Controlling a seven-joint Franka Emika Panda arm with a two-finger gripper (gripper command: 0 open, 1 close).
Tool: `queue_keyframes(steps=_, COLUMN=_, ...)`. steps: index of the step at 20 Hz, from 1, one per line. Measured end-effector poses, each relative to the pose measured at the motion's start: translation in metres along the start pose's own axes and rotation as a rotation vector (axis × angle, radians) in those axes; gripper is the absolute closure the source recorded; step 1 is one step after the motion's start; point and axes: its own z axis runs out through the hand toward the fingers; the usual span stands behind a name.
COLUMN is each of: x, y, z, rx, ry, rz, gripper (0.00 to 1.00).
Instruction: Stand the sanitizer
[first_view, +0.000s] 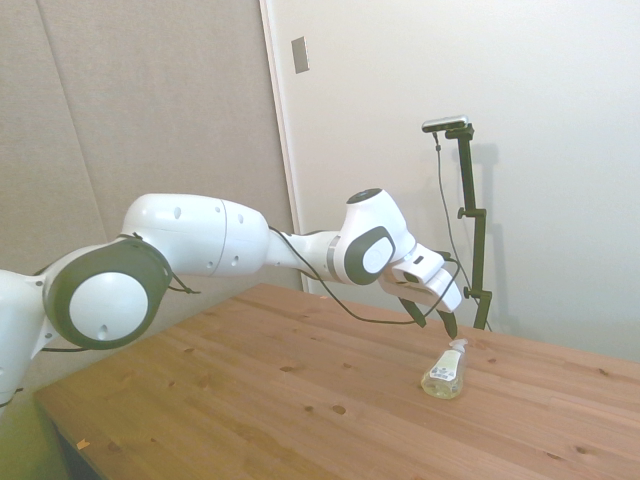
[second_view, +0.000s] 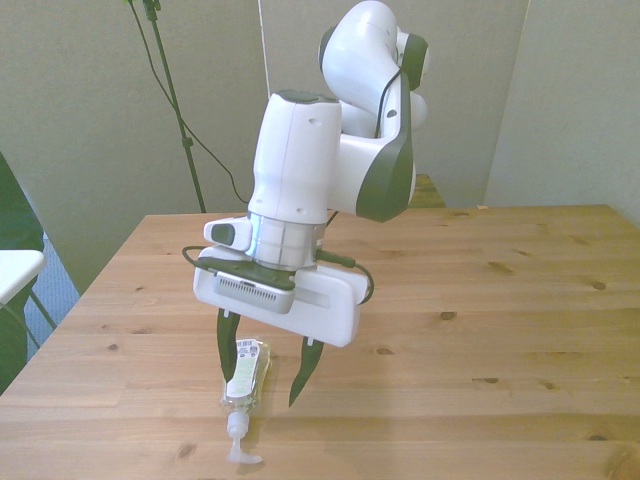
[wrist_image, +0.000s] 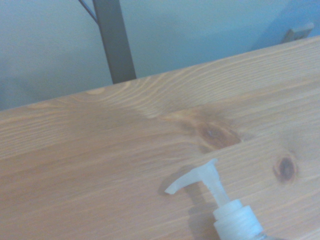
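The sanitizer (second_view: 246, 374) lies on its side on the wooden table (second_view: 480, 330), near the table's edge closest to the front camera. It is a small clear bottle of pale yellowish liquid with a label, and its white pump (second_view: 239, 444) points toward that edge. In the side view the sanitizer (first_view: 445, 372) rests just below the fingertips. My gripper (second_view: 260, 387) hangs open right above the bottle's body, one dark finger on each side of it and apart from it. The gripper (first_view: 436, 322) tilts downward. The wrist view shows only the pump (wrist_image: 202, 181) and its ribbed collar.
The pump's tip lies close to the table's edge in the front view. A white object (second_view: 12, 272) stands off the table at the front view's left. Bare wood stretches toward the front view's right.
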Motion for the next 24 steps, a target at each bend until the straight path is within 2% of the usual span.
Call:
queue_keyframes(steps=5, x=0.017, y=0.004, z=0.027, rx=-0.029, ry=-0.001, rz=0.015, gripper=0.00)
queue_keyframes(steps=12, x=0.014, y=-0.002, z=0.057, rx=-0.053, ry=-0.011, rz=0.004, gripper=0.00)
queue_keyframes(steps=13, x=0.014, y=-0.002, z=0.060, rx=-0.055, ry=-0.012, rz=0.004, gripper=1.00)
queue_keyframes(steps=24, x=0.023, y=0.002, z=0.066, rx=-0.046, ry=-0.035, rz=0.017, gripper=1.00)
